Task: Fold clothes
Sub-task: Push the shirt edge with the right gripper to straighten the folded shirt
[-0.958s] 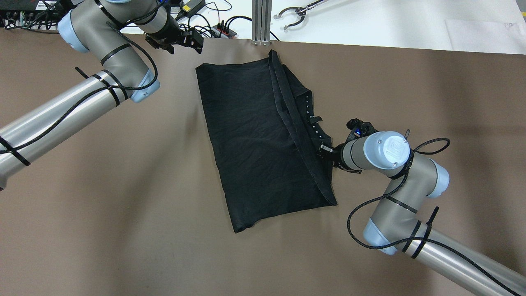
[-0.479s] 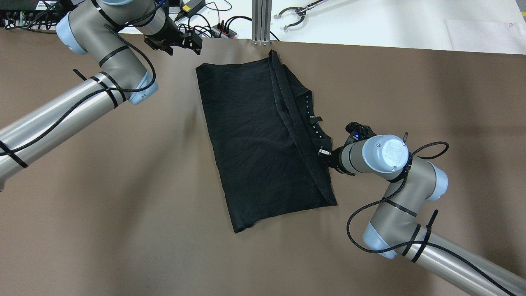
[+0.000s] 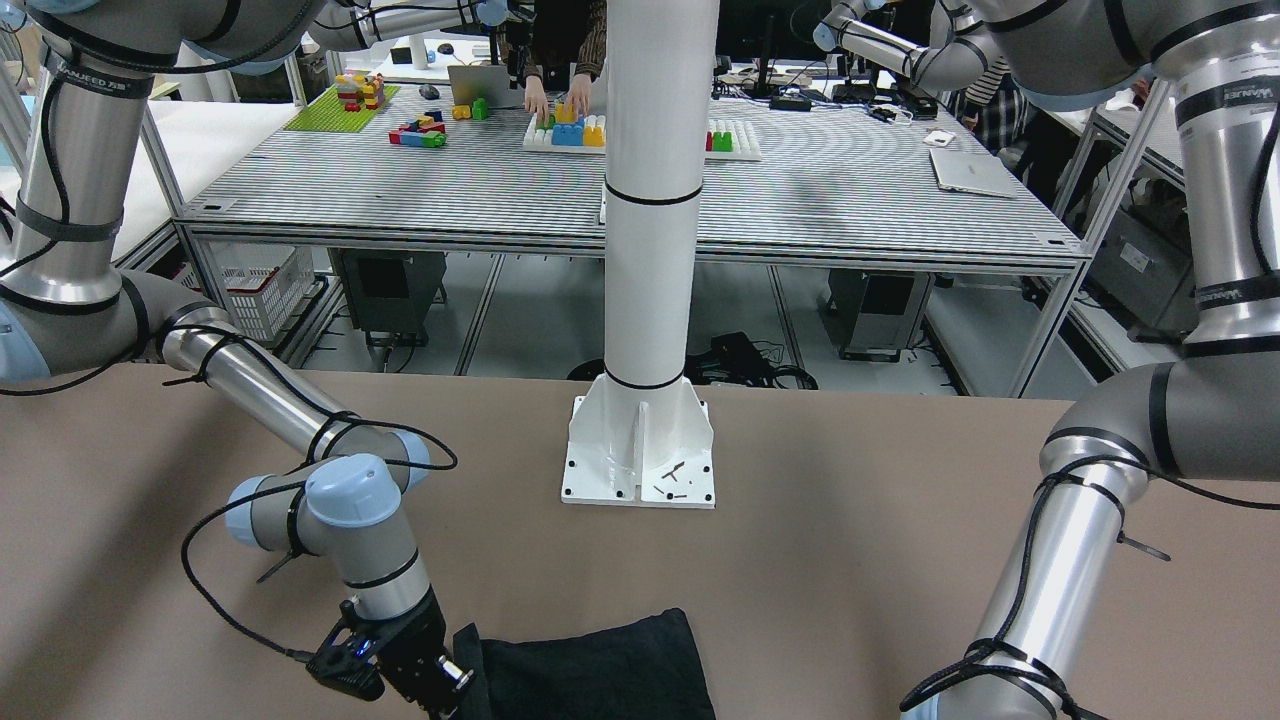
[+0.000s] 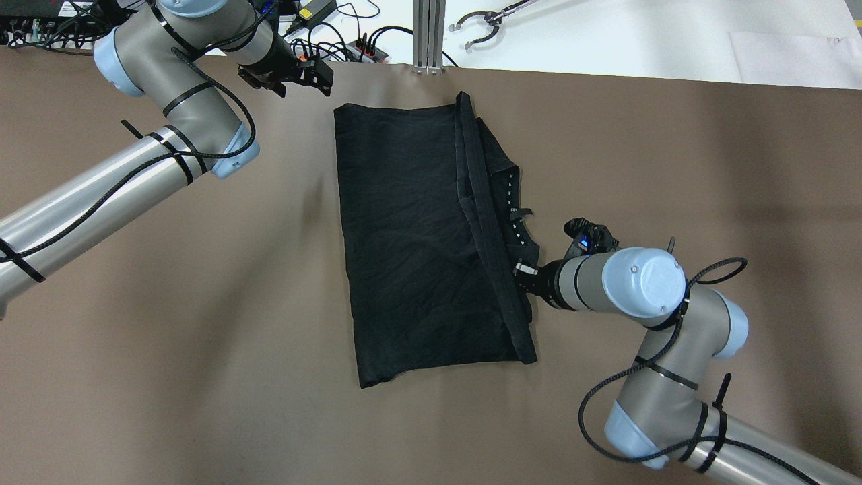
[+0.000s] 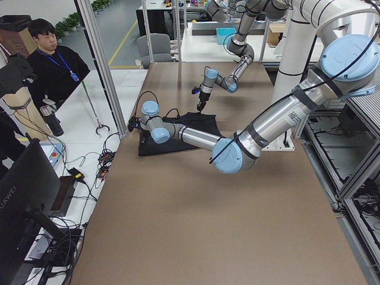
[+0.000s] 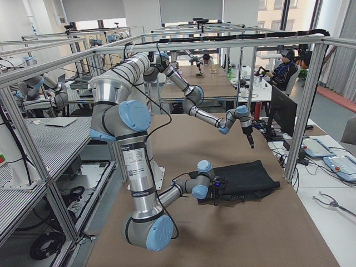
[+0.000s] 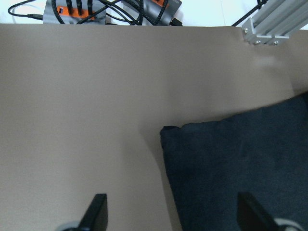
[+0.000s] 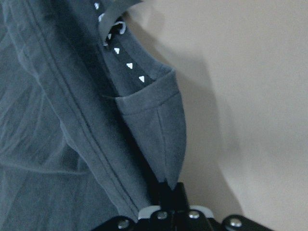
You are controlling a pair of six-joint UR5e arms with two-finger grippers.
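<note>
When viewed from overhead, black garment (image 4: 417,229): flat on brown table (image 4: 202,350), folded lengthwise into a long oblong; on the operators' side of white pillar (image 3: 648,250), well apart from its base plate (image 3: 640,455).
Edge on the robot's right: doubled hem band (image 4: 483,242) running the whole length, with a neck tape of small white triangles (image 8: 129,65) showing just beside it.
Right gripper (image 4: 524,272): clamped tight on that edge of black garment, a pointed flap of fabric pinched between the fingers in the right wrist view; low at the table, on white pillar's operator side and to the robot's right of it.
Left gripper (image 4: 315,73): fingers (image 7: 98,214) spread wide, holding nothing; raised over bare table just beside the garment's outer corner; near the table edge farthest from white pillar, to the robot's left of it.
Power strips and cables (image 4: 350,44): off that far edge, just past the left gripper, farther still from white pillar.
Person (image 5: 50,59): beyond the same edge in the exterior left view, well apart from white pillar.
</note>
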